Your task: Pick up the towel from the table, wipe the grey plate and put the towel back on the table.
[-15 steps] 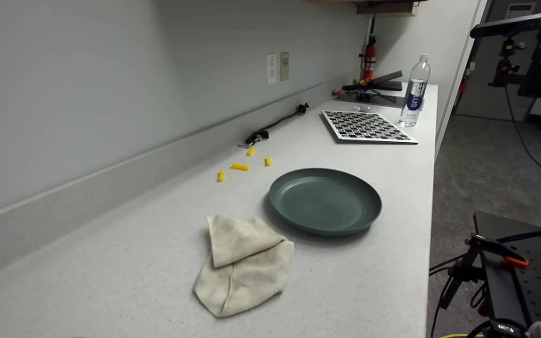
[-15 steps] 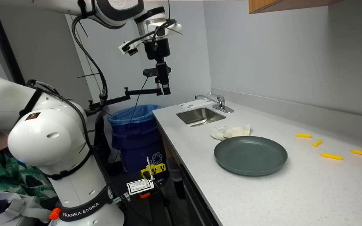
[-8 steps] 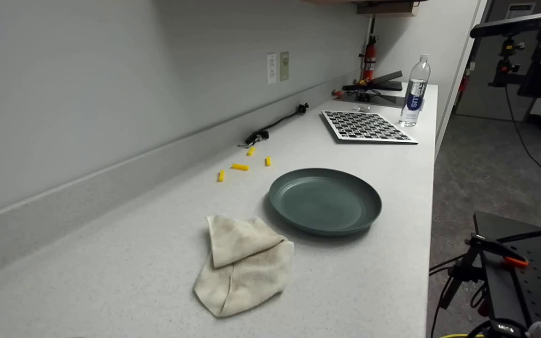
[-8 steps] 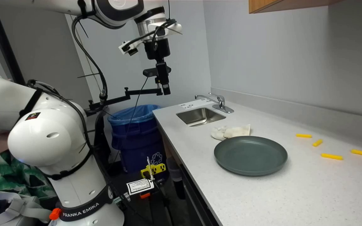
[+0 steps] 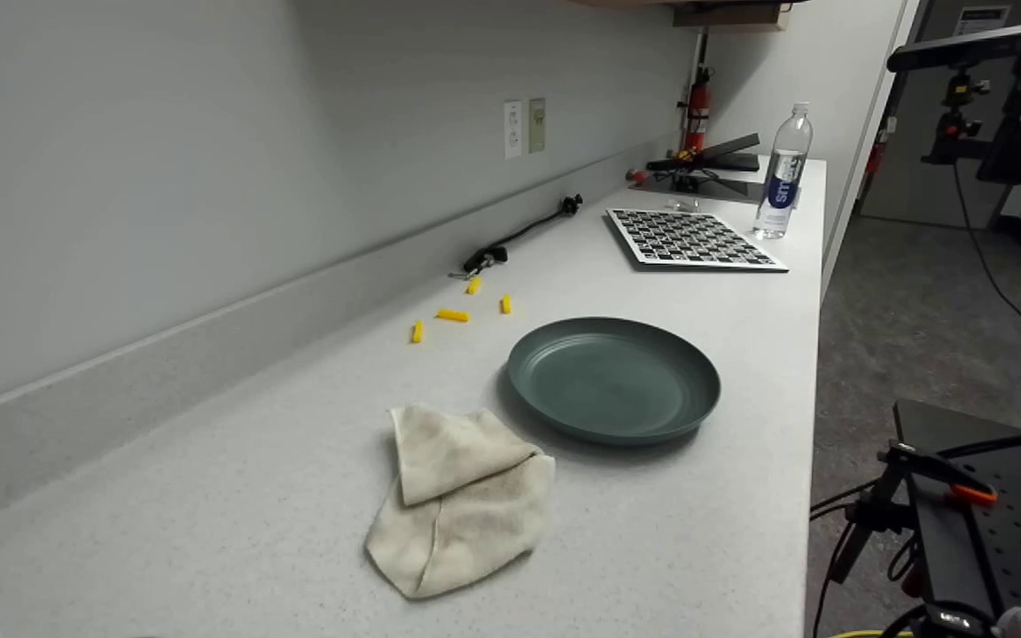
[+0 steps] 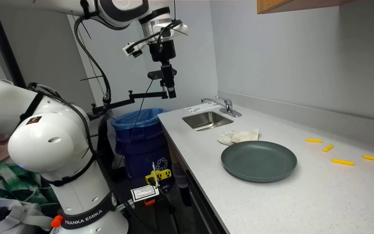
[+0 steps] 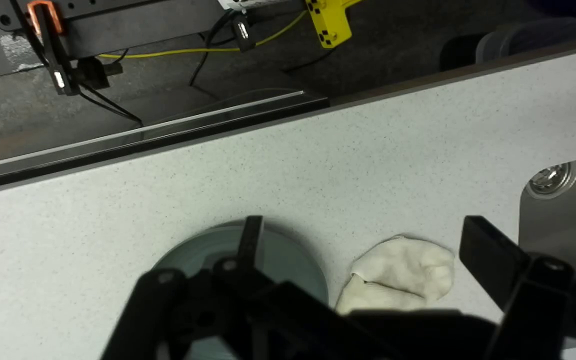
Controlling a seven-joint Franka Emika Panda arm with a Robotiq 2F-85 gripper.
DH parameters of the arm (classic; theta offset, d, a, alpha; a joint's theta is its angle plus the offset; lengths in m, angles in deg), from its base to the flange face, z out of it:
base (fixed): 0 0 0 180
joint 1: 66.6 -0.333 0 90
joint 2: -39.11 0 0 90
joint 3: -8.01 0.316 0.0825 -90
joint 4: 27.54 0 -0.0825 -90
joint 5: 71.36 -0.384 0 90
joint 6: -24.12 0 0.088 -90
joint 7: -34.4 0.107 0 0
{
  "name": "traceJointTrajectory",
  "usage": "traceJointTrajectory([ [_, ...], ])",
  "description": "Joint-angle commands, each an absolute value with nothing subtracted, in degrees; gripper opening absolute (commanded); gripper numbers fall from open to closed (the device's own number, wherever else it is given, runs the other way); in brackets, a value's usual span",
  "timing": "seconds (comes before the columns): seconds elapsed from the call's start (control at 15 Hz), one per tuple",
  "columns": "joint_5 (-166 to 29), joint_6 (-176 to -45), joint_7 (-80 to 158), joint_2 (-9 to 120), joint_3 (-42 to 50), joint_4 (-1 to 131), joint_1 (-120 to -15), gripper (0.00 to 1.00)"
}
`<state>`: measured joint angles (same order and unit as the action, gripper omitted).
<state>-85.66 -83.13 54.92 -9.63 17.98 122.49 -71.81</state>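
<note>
The cream towel [image 5: 466, 505] lies folded and wrinkled on the pale table [image 5: 209, 532], right beside the grey plate [image 5: 614, 381]. In an exterior view the plate [image 6: 259, 161] partly covers the towel [image 6: 239, 136] behind it. My gripper [image 6: 172, 91] hangs high in the air, pointing down, well above the counter. Seen from the wrist, the gripper [image 7: 363, 222] is wide open with nothing held. The towel [image 7: 403, 267] shows far below, between the two fingers, its lower part hidden by the gripper body. One finger covers part of the plate [image 7: 293, 260].
Several yellow pieces [image 6: 342, 162] lie near the backsplash. A sink [image 6: 206, 121] with a faucet [image 6: 228, 105] is set into the counter. Farther along are a checkered board [image 5: 692, 239] and a water bottle [image 5: 783, 177]. The counter's front edge [image 7: 248, 134] drops to the floor.
The arm, gripper, towel and plate have not moved. Only the pink and green patterned fabric at the left edge of an exterior view has shifted slightly.
</note>
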Motion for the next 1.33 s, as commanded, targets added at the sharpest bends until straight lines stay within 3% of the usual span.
traceJointTrajectory([
  [0.0,-86.0,-82.8,54.3,-9.4,18.3,122.3,-71.2,1.00],
  [0.53,-85.5,-84.0,45.3,-3.1,16.7,122.1,-72.9,1.00],
  [1.27,-82.0,-96.2,35.3,19.8,19.7,113.9,-76.7,1.00],
])
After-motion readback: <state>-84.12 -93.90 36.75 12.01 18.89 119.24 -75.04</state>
